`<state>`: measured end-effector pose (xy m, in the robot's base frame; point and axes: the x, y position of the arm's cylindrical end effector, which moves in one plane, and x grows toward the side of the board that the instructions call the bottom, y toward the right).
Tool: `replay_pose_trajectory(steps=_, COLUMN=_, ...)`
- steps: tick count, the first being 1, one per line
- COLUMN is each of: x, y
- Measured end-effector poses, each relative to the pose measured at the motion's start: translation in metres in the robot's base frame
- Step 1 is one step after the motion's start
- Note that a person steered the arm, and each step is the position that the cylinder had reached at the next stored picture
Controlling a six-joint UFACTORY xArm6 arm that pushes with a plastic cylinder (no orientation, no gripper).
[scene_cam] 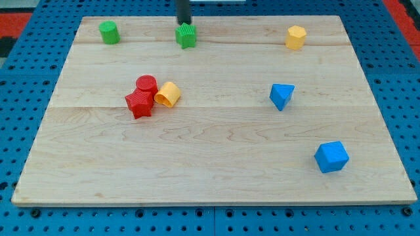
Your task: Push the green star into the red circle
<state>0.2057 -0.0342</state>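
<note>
Currently the green star [186,36] is sitting near the bench's [216,170] top edge, with my tip [184,23] touching or just behind its top side, so the push step is starting. No pincer on this rig, just the rod, so nothing is clenching or releasing. Next move, as I'm judging it: pushing the star down and toward the view's left to the red circle [146,84], which is sitting against the red star [139,104] and the yellow block [168,94], risking disturbing both.
</note>
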Motion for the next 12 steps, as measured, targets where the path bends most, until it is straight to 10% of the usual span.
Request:
replay_pose_trajectory(steps=2, x=0.083, y=-0.054)
replay_pose_trajectory(steps=12, x=0.122, y=-0.082)
